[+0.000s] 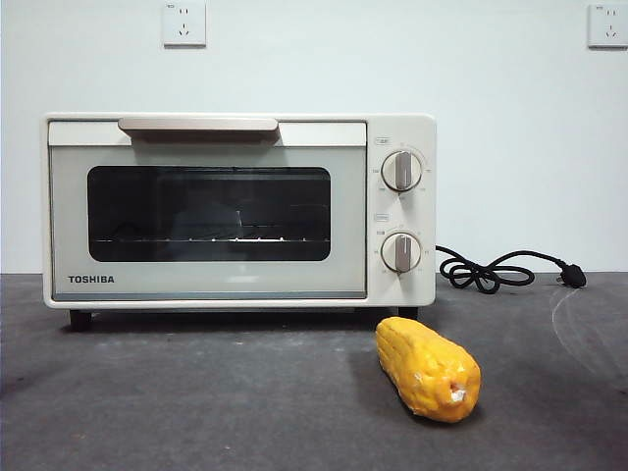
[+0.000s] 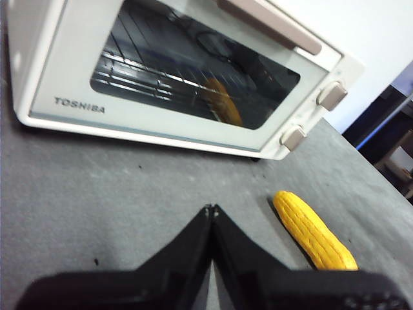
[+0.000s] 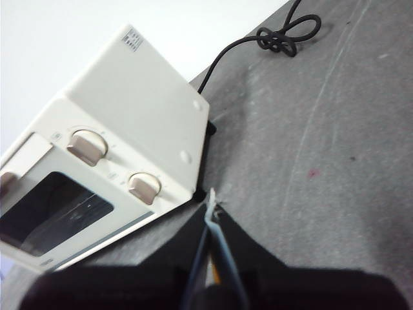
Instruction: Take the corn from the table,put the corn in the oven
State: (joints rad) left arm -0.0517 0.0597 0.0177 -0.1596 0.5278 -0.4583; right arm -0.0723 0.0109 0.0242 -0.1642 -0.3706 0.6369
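Note:
The corn [image 1: 428,368], a glossy yellow-orange cob, lies on the dark grey table [image 1: 196,402] in front of the oven's right end, its pale stub end toward the front. The cream TOSHIBA oven [image 1: 417,211] stands behind it with its glass door closed. Neither arm shows in the front view. My left gripper [image 2: 211,208] is shut with nothing in it, above the table before the oven [image 2: 71,64], with the corn [image 2: 313,229] to one side and apart from it. My right gripper [image 3: 210,201] is shut beside the knob end of the oven [image 3: 142,90].
A black cord [image 1: 486,275] with its plug lies coiled on the table right of the oven, and the cord [image 3: 284,35] also shows in the right wrist view. Two wall sockets [image 1: 183,22] sit high on the white wall. The oven glass reflects the corn.

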